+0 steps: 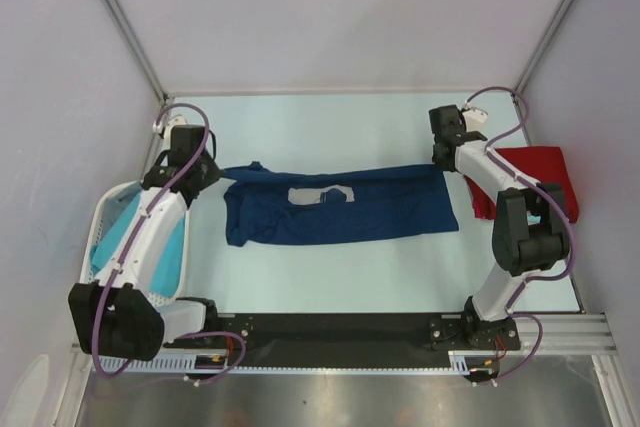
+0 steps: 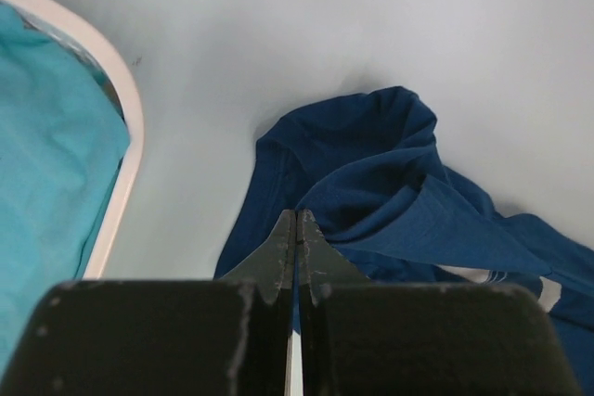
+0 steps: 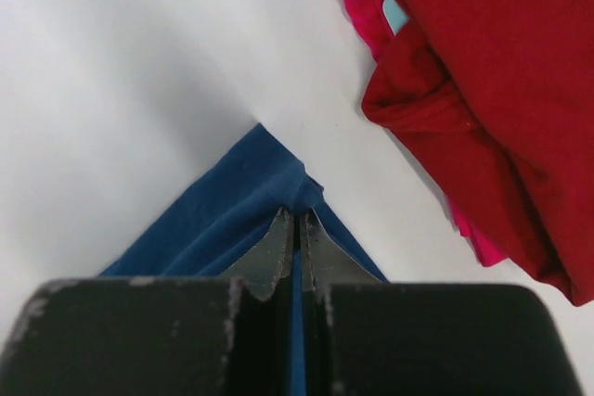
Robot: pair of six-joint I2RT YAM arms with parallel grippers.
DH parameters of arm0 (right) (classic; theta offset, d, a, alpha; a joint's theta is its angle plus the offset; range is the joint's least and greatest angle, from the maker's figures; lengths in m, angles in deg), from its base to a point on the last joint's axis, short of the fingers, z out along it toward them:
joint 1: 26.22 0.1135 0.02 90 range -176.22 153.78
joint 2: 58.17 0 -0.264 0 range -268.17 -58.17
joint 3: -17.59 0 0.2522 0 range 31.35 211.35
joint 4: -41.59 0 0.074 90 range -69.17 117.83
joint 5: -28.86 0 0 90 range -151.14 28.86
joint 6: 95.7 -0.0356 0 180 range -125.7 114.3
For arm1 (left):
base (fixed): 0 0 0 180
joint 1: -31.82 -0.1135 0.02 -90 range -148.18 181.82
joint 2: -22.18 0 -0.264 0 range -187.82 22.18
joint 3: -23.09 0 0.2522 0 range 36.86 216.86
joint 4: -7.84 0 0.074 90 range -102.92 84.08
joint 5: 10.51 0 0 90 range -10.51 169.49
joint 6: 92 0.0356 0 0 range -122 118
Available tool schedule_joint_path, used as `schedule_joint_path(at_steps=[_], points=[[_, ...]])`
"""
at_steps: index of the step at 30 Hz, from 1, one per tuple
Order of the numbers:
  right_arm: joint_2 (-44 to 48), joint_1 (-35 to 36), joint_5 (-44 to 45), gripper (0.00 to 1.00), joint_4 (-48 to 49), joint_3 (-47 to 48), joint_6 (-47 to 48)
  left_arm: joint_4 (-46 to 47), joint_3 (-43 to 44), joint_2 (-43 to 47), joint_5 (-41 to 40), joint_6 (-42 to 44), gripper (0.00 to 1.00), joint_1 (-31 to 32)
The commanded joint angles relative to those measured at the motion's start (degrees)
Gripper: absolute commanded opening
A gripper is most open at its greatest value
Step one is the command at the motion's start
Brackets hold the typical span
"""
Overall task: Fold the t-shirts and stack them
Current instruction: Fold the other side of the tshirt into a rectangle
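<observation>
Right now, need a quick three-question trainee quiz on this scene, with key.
1. True or false: the left gripper and the right gripper are each shut on the navy t-shirt.
2. Fill in: the white basket holds ___ cloth.
3. Where does the red t-shirt lie?
A. In the white basket
B. At the right edge of the table
C. On top of the navy t-shirt

Key: 1 true; 2 turquoise cloth; 3 B.
</observation>
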Motion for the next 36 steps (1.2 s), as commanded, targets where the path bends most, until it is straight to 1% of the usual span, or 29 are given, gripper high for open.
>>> schedule_joint_path(at_steps=[1,9,20,35,36], points=[[2.4,0.9,2.9,0.0,0.5,-1.2,-2.0,0.5,-2.5,2.7,-0.1,-0.4,0.0,0.3],[2.6,1.0,3.0,0.0,0.5,-3.4,-2.9,0.8,-5.8,2.7,0.1,-0.2,0.0,0.3],[1.5,1.0,3.1,0.0,1.1,-6.5,-3.5,2.7,-9.7,0.6,1.4,-0.1,0.0,0.3],[-1.2,1.0,2.7,0.0,-0.2,-7.4,-4.3,3.7,-10.0,-4.6,2.5,0.1,0.0,1.5],[-1.2,1.0,2.7,0.0,-0.2,-7.5,-4.5,3.5,-10.0,-4.9,2.5,0.0,0.02,1.6]])
